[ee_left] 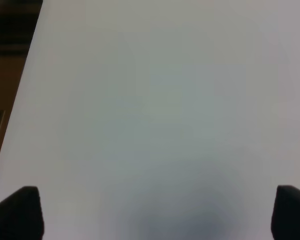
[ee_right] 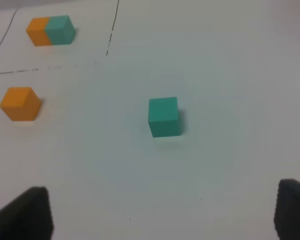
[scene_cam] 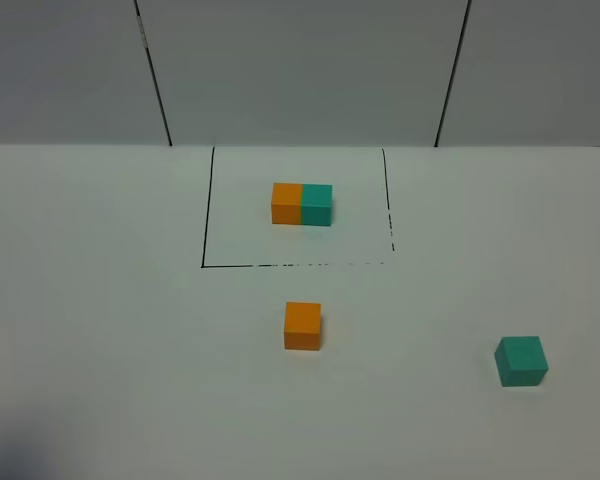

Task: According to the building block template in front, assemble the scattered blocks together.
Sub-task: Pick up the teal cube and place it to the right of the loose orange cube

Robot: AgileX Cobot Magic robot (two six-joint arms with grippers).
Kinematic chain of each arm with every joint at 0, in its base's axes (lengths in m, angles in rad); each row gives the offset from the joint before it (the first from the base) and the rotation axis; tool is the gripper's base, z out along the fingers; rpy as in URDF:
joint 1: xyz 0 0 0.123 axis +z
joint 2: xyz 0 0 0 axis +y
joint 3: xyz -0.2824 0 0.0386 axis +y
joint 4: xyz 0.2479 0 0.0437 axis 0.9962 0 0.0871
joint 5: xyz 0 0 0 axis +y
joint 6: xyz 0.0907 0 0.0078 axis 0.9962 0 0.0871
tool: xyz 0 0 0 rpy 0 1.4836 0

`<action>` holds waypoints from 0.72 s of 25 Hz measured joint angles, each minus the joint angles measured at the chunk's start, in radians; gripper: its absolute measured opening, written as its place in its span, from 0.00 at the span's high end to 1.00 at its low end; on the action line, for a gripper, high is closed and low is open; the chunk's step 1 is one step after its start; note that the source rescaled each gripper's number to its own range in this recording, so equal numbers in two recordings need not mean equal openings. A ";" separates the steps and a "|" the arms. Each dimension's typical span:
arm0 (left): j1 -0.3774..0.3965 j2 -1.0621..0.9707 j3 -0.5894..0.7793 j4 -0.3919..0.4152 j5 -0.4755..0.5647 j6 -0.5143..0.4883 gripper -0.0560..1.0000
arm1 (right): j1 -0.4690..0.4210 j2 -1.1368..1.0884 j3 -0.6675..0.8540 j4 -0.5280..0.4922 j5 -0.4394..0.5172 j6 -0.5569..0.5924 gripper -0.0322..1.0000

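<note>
Surface (scene_cam: 100, 350), white and matte, carries three coloured pieces. Farthest left, the left fingers (ee_left: 20, 212) are spread wide and grip nothing, hanging over a plain stretch of surface whose edge shows in the left wrist view. Toward the middle and far back, the building block template (scene_cam: 302, 204) sits inside a thin black outline (scene_cam: 204, 230), with its orange half on the left and its teal half on the right, joined flush. Nearer the front, just outside that outline, the orange cube (scene_cam: 303, 326) rests alone, roughly in line with the template. Well apart to its right lies the teal cube (scene_cam: 521, 361), turned slightly askew. The right fingers (ee_right: 25, 215) are likewise parted wide and hold nothing. The teal cube lies ahead of them, untouched.
</note>
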 joint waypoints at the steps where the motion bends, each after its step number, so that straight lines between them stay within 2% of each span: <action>1: -0.002 -0.050 0.037 0.000 0.002 -0.002 0.08 | 0.000 0.000 0.000 0.000 0.000 0.000 0.22; 5: -0.005 -0.234 0.141 -0.013 0.023 -0.012 0.08 | 0.000 0.000 0.000 0.000 0.000 0.000 0.22; 12: -0.005 -0.452 0.274 -0.098 0.032 -0.024 0.09 | 0.000 0.000 0.000 0.000 0.000 0.000 0.22; 18: -0.005 -0.569 0.284 -0.108 0.047 -0.016 0.10 | 0.000 0.000 0.000 0.000 0.000 0.000 0.22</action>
